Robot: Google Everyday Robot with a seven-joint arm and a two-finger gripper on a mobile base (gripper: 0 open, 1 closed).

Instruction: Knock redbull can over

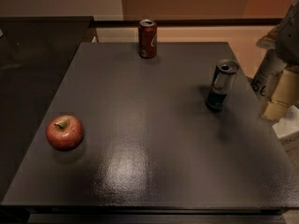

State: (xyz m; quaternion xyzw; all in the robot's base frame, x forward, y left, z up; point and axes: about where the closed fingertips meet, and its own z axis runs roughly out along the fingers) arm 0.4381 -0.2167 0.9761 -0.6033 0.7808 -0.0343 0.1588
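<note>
The redbull can [221, 85], slim, silver and blue with a small red mark, stands upright on the right side of the dark table [140, 139]. My gripper [275, 94], made of white and tan parts, hangs at the right edge of the view, just past the table's right edge. It is to the right of the can and apart from it, with a clear gap between them.
A dark red cola can [147, 38] stands upright at the table's far edge, centre. A red apple [64, 132] lies near the left edge. A white object [288, 129] sits below the gripper, off the table's right side.
</note>
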